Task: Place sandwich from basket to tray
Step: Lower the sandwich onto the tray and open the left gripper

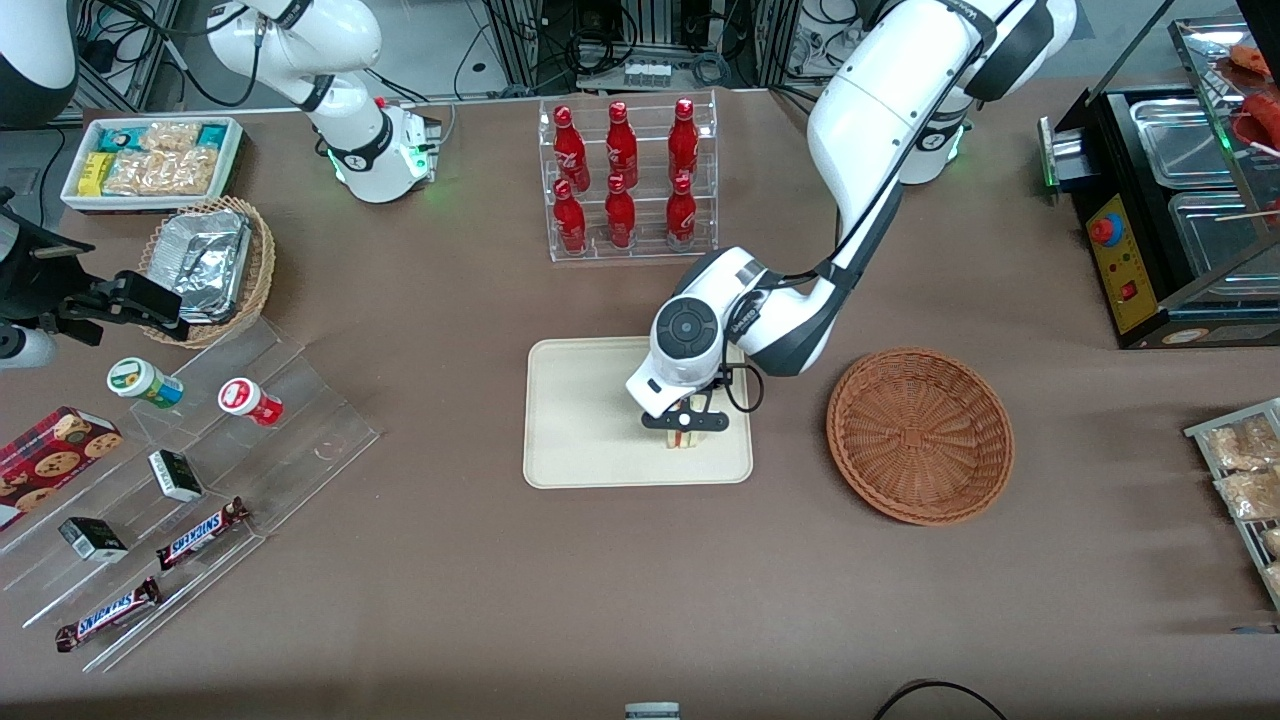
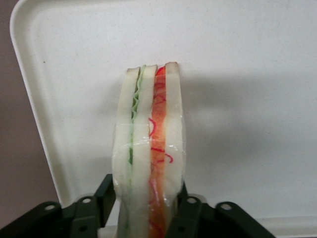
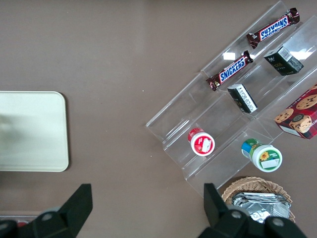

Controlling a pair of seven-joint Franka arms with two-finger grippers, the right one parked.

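Over the cream tray [image 1: 580, 420], tool [image 1: 685, 428] pinching the upright sandwich [image 2: 148, 153], basket [image 1: 920, 435] alongside.

Even, bright overhead light on brown table [image 1: 450, 560]. Soft shadow beside basket [image 1: 920, 435] and under arm. Sandwich [image 2: 148, 158] casts faint grey shadow on tray [image 2: 257, 59]; gripper [image 2: 146, 210] fingers dark, slightly soft up close. Glare patches on clear plastic steps [image 3: 233, 57]. Foil trays [image 1: 205, 265] glint.
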